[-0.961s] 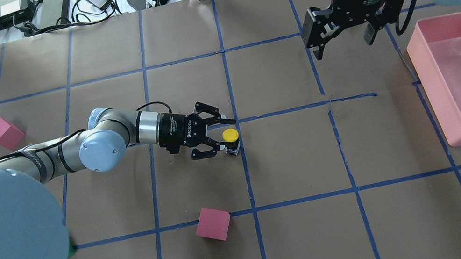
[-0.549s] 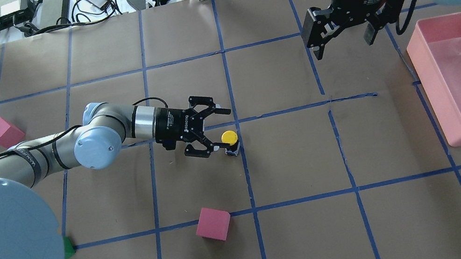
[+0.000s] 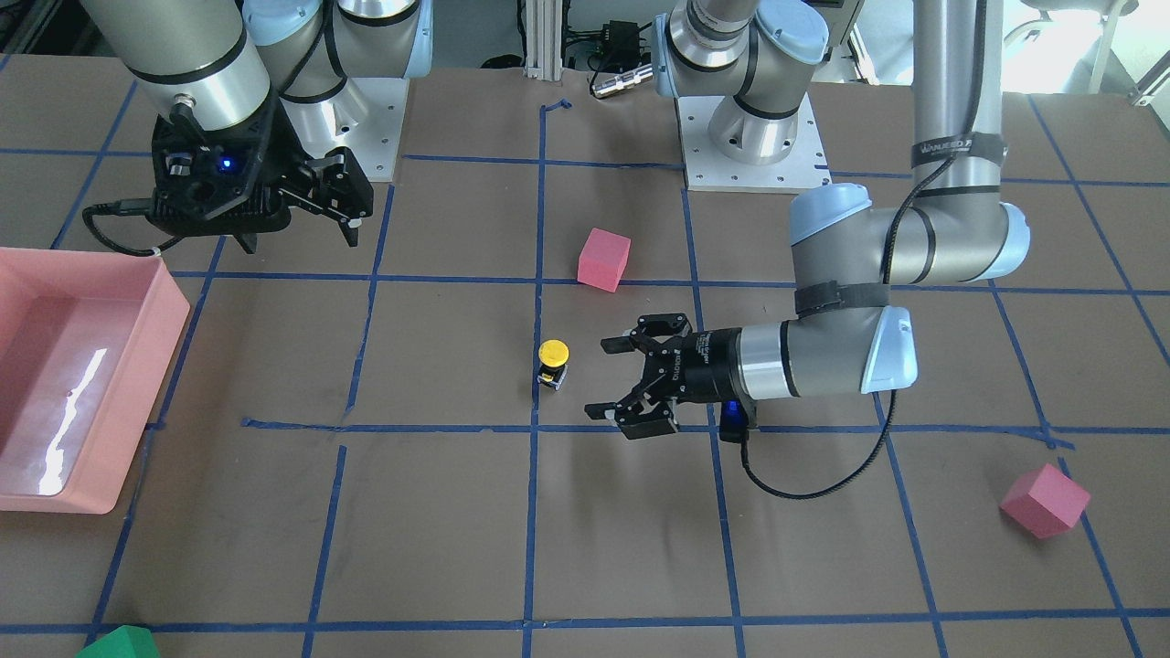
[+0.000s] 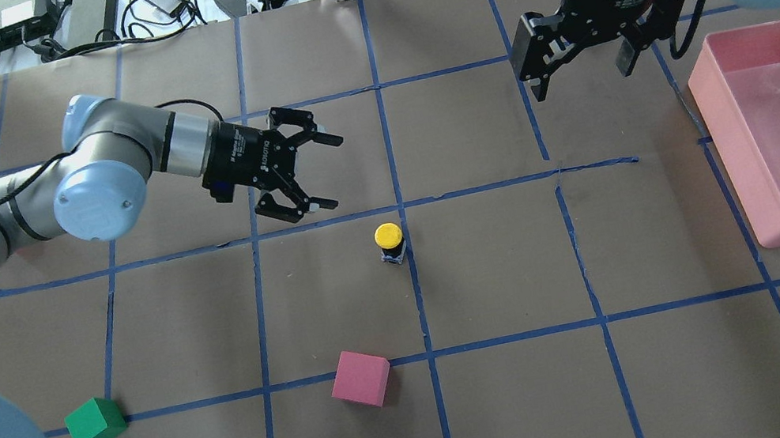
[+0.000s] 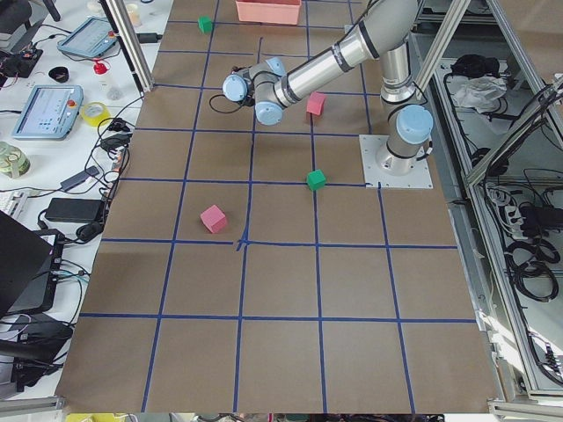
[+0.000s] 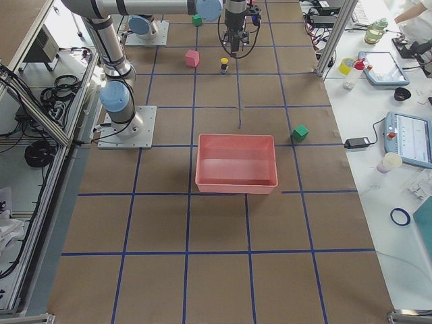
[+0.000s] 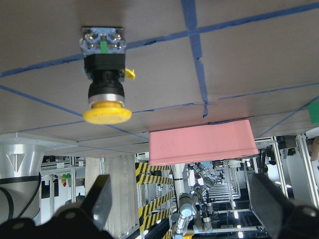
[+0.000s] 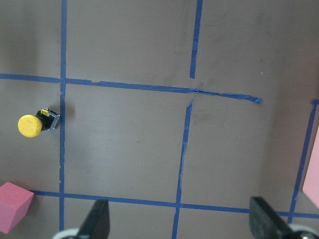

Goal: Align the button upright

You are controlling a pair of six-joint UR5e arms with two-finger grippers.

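Button (image 4: pixel 390 243): upright, cap up, mid-bench.
Left gripper (image 4: pixel 336 171): released, well apart from button.
Right gripper (image 4: pixel 583 84): released, raised, toward right edge.

The button (image 4: pixel 389 242) stands upright on the worktop (image 4: pixel 519 405), base down, touching nothing else. The left gripper (image 4: pixel 338 172) hangs above the worktop to the left of the button, near it but clear of it. The right gripper (image 4: pixel 581 82) hangs well apart from the button, off to its right. The tray (image 4: pixel 704 91) lies on the worktop far to the button's right. The near cube (image 4: pixel 360 378) sits closer to the robot than the button and slightly left of it. The side cube (image 4: pixel 95 423) lies far left of the button, farther from the robot.
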